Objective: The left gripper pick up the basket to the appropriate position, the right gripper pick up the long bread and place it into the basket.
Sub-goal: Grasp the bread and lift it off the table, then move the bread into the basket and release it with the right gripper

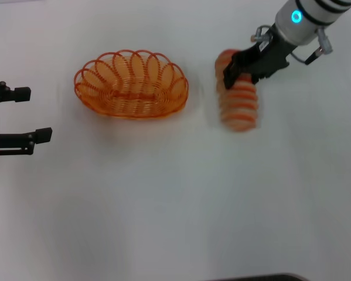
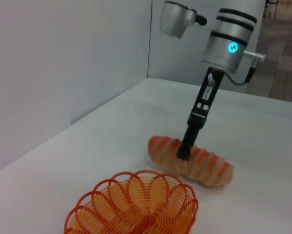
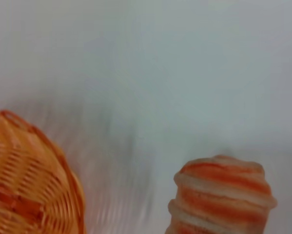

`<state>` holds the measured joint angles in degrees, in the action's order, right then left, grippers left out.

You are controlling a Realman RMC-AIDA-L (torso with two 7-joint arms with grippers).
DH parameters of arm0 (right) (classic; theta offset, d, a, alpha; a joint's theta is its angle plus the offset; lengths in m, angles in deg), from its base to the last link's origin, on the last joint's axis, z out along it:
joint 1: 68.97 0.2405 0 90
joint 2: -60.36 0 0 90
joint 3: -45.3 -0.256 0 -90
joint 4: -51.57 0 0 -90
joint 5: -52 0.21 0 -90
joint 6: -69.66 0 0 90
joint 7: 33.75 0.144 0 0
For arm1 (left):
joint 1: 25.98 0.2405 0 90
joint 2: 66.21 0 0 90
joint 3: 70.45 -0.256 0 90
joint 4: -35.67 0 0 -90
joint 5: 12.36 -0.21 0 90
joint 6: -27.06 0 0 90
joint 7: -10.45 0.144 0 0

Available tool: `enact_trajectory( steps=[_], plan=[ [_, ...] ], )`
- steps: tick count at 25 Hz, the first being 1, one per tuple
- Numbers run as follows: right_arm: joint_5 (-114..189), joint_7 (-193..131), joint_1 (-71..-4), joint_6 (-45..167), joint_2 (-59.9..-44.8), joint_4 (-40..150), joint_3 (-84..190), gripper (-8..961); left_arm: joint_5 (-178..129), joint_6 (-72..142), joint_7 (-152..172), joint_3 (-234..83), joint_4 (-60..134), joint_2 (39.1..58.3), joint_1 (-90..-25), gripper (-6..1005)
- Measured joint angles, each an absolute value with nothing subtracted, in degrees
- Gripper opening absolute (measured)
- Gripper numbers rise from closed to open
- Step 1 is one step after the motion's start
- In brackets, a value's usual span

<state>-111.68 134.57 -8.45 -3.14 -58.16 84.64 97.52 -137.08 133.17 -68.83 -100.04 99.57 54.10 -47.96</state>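
My right end effector (image 1: 241, 73) is clamped across the long bread (image 1: 238, 102), light and soft-looking, near its middle, at 3 o'clock from the basket (image 1: 132, 84); a mid-length hold likely balances well.

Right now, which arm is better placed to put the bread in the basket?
Right. The right gripper is already on the bread, beside the basket; the left gripper waits open, farther off.

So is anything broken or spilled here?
Nothing stands out. The basket sits upright and empty, the long bread looks whole under the right end effector, and the left end effector waits apart, open.
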Motion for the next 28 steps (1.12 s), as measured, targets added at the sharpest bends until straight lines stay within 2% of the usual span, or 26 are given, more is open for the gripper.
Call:
enact_trajectory(
  steps=[5,9,11,16,18,22,28],
  plan=[
    [-109.8,133.0,-10.5,-6.7,-58.28,93.2,97.4,570,-137.0,133.1,-69.0,-100.0,99.7,54.28,-48.1,900],
    [-105.1,127.1,-11.6,-11.1,-57.70,99.9,97.4,529,-136.7,133.0,-69.0,-100.0,99.5,54.39,-48.3,900],
    [-103.4,123.7,-11.7,-12.9,-57.21,101.8,97.4,511,-136.7,133.0,-69.2,-100.2,99.4,54.57,-48.5,900],
    [-101.4,113.6,-10.3,-17.4,-54.42,103.1,97.5,473,-137.0,133.3,-70.4,-100.5,99.4,54.68,-49.0,900],
    [-98.0,104.6,-9.7,-20.0,-53.84,103.3,97.4,447,-137.0,133.4,-70.6,-100.5,99.4,54.68,-49.0,900],
    [-95.4,97.1,-8.3,-22.7,-53.89,103.3,98.0,413,-137.0,133.6,-70.9,-100.6,99.4,54.66,-49.1,900],
    [-95.8,91.0,-4.5,-24.1,-55.82,103.4,104.8,388,-137.1,133.8,-70.9,-100.7,99.5,54.63,-49.1,900]
  ],
)
